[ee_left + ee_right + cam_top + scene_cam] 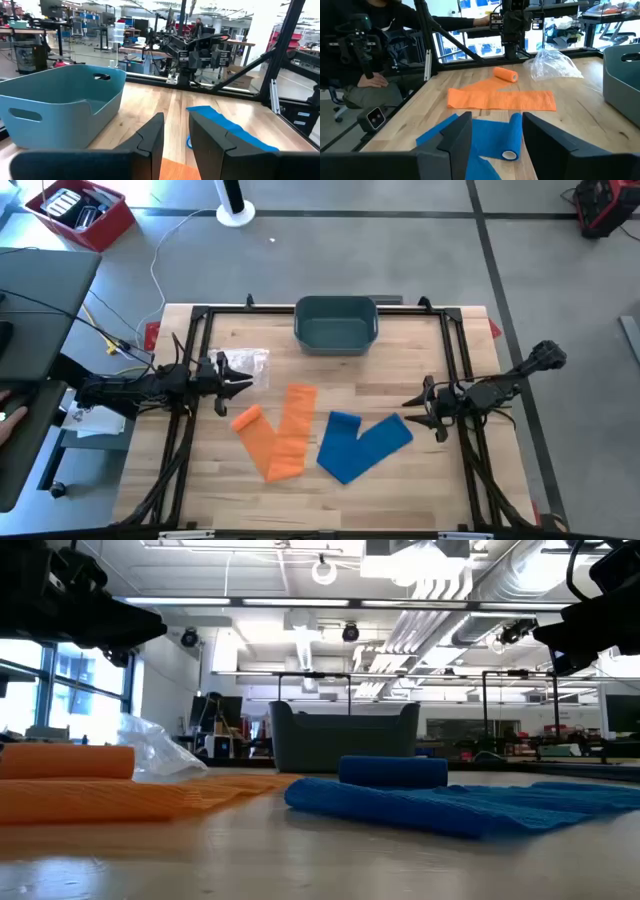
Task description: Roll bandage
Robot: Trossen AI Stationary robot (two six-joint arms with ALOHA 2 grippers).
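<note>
An orange bandage [283,430] lies partly rolled on the wooden table, its roll [246,419] at the left end; it also shows in the right wrist view [501,99]. A blue bandage [360,443] lies to its right, partly rolled, its roll [512,136] at the right end in the right wrist view. My left gripper [243,382] hovers open left of the orange bandage, empty. My right gripper [408,408] hovers open right of the blue bandage, empty.
A grey-blue bin [336,323] stands at the table's far middle. A crumpled clear plastic bag [247,364] lies near my left gripper. A black frame [200,315] edges the table. A person [375,45] sits beyond the table's left side.
</note>
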